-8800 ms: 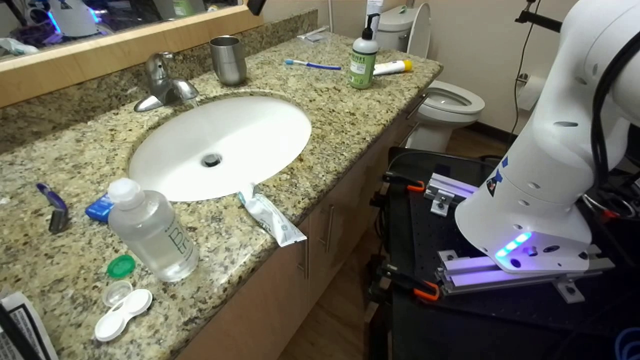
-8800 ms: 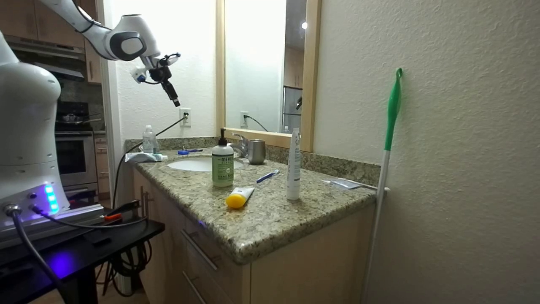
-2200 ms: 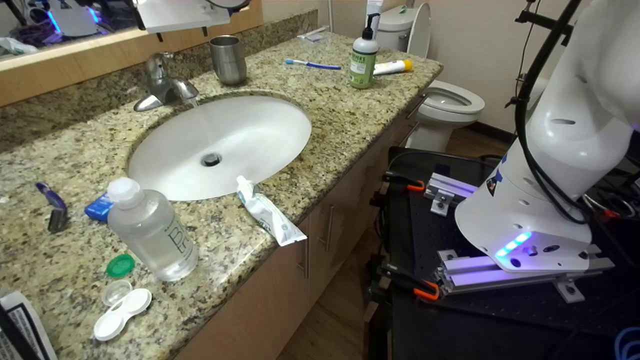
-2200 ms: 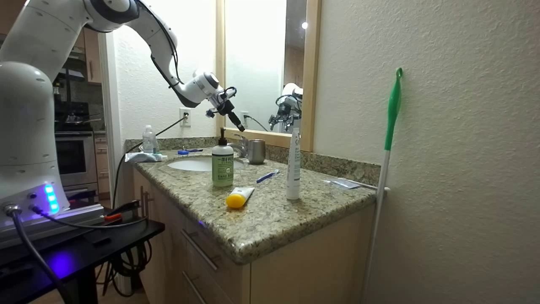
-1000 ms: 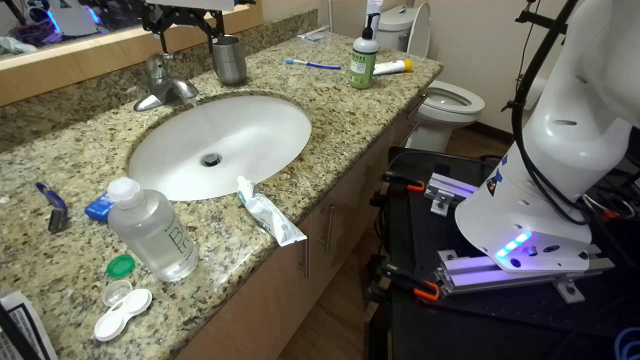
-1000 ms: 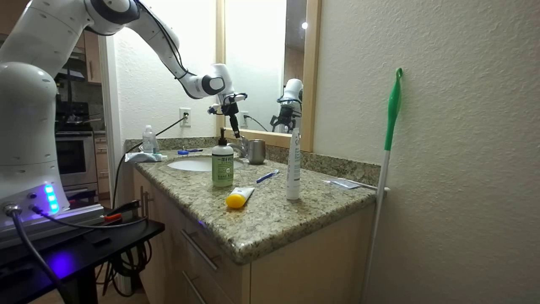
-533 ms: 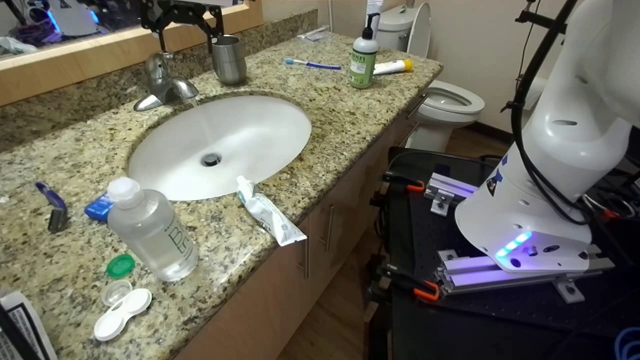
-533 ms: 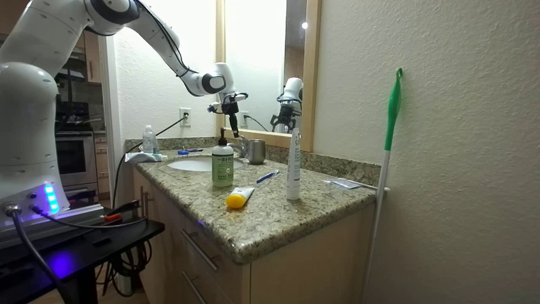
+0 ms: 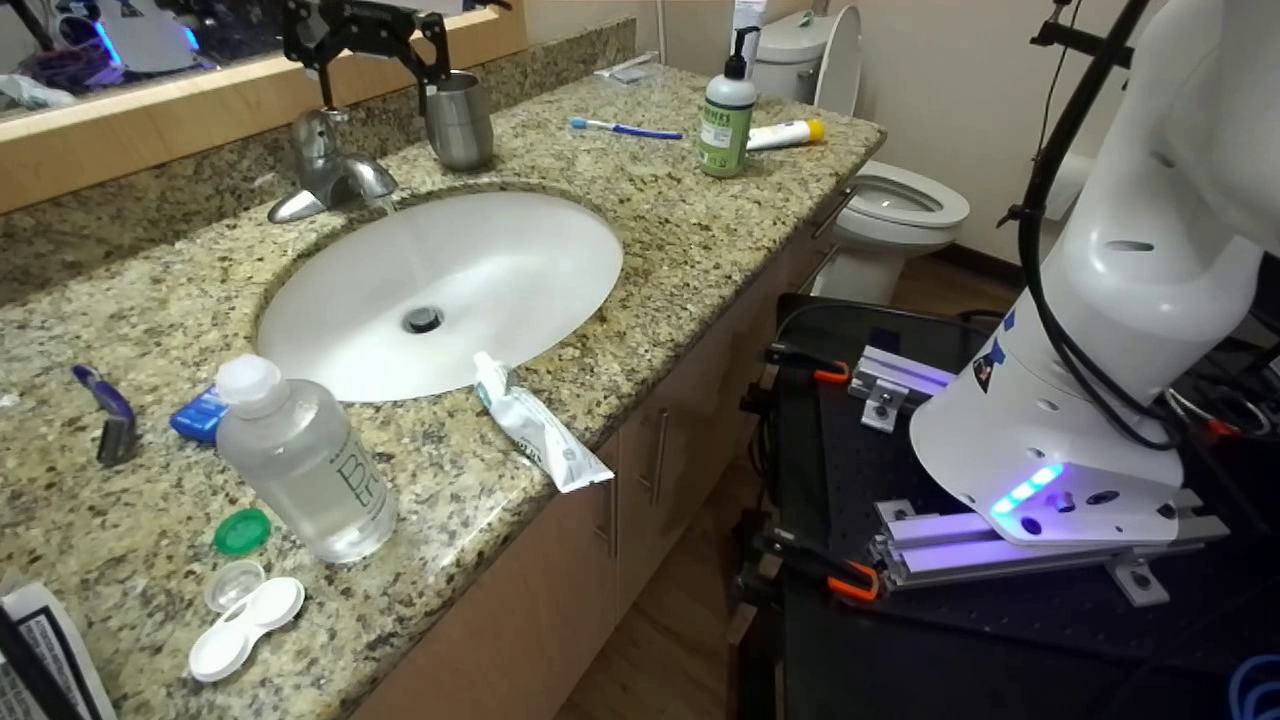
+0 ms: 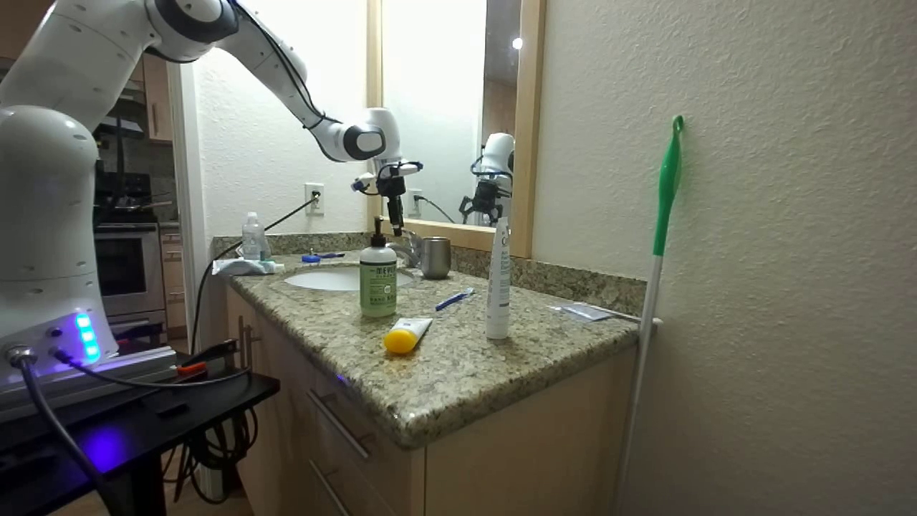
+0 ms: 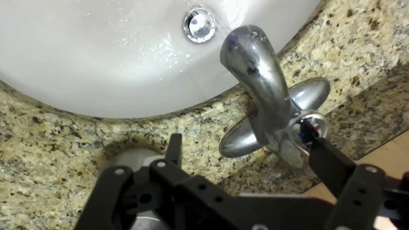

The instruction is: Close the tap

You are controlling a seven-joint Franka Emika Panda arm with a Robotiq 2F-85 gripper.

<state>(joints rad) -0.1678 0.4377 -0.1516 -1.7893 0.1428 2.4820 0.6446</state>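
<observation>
Red shows on the tap (image 11: 274,99) (wrist view only).

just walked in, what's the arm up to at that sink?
The robot arm is working at the tap, apparently to close it. Its tool is open and grips nothing; one finger is right at the lever, though whether it touches can't be told for sure. The tap isn't closed yet: a thin stream of water runs from the spout into the sink. A metal cup stands beside the tap.
</observation>
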